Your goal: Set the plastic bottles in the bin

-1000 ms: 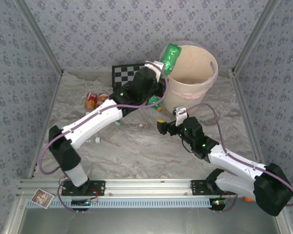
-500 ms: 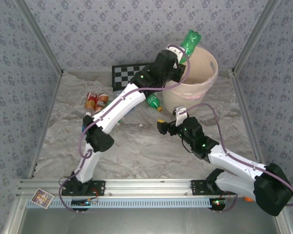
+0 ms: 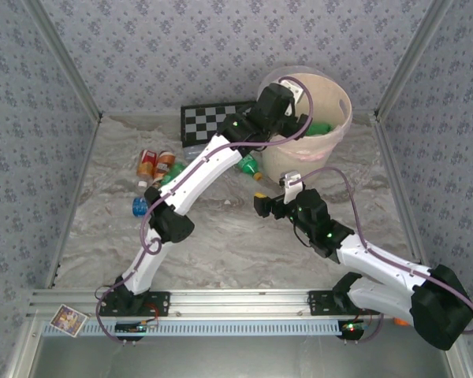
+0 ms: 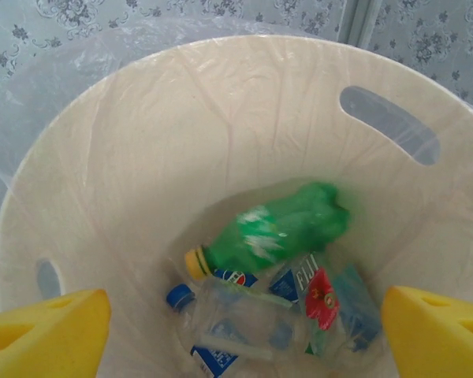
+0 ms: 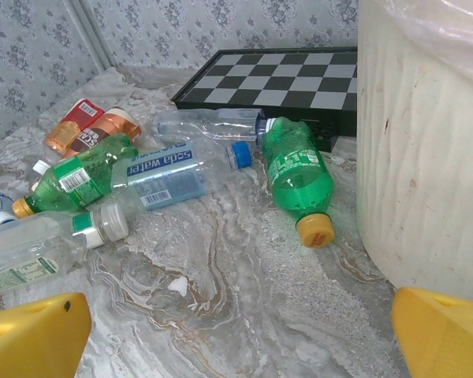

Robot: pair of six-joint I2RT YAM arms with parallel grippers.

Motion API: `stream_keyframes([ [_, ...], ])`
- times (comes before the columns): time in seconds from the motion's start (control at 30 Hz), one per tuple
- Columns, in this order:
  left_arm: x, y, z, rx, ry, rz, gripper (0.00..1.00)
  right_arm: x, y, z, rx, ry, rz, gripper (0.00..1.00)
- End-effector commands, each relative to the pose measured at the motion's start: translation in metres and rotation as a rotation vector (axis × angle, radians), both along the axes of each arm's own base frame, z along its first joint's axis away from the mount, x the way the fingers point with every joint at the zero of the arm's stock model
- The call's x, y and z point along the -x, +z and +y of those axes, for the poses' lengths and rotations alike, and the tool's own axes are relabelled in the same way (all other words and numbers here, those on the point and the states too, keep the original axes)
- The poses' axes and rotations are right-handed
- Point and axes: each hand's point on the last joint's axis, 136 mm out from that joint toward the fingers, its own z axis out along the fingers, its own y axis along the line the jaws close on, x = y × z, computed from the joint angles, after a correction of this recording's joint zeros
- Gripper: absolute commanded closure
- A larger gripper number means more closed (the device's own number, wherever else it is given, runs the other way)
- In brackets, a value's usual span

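Hovering over the bin [image 4: 142,142], the left pincer [image 4: 240,331] stands wide open, its fingers [image 4: 47,331] well apart and touching nothing. A green bottle [image 4: 280,228] is falling inside the bin above clear bottles [image 4: 236,319]. The right pincer [image 5: 238,335] is wide open too, empty, low above the surface [image 5: 221,268]. Ahead of it, loose bottles [image 5: 158,177] lie scattered on the surface, near the checkerboard [image 5: 284,79] and beside the bin's outer wall.
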Motion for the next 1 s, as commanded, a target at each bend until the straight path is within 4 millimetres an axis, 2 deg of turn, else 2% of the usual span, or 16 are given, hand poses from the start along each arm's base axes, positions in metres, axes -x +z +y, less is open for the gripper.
stream_keyframes([
  [0.0,0.024,0.055,0.02,0.033,0.013,-0.079,0.1,0.001,0.006,0.0,-0.019,-0.007,-0.019,0.0],
  [0.27,0.042,0.062,0.053,0.035,0.085,-0.116,0.05,0.001,0.004,0.0,-0.022,-0.005,-0.023,0.0],
  [0.33,0.046,0.059,0.066,0.04,0.109,-0.132,0.0,0.001,0.004,0.0,-0.023,-0.005,-0.025,0.0],
  [0.4,0.051,0.053,0.078,0.039,0.124,-0.137,0.0,0.001,0.002,-0.001,-0.023,-0.01,-0.028,0.0],
  [0.43,0.055,0.057,0.085,0.048,0.132,-0.146,0.0,0.001,0.001,-0.001,-0.02,-0.012,-0.03,0.0],
  [0.47,0.057,0.047,0.091,0.03,0.143,-0.136,0.0,0.001,0.001,-0.001,-0.02,-0.011,-0.031,0.0],
  [0.6,0.073,0.044,0.127,0.032,0.194,-0.152,0.0,0.002,0.001,0.001,-0.023,0.001,-0.042,0.0],
  [0.73,0.084,0.028,0.17,0.028,0.255,-0.136,0.0,0.007,0.002,0.01,-0.032,0.059,-0.056,0.0],
  [0.83,0.09,0.005,0.211,0.038,0.339,-0.074,0.0,0.01,0.002,0.015,-0.037,0.088,-0.037,0.0],
  [0.97,0.103,-0.043,0.268,0.059,0.468,-0.001,0.0,0.021,0.005,0.027,-0.06,0.176,-0.003,0.0],
])
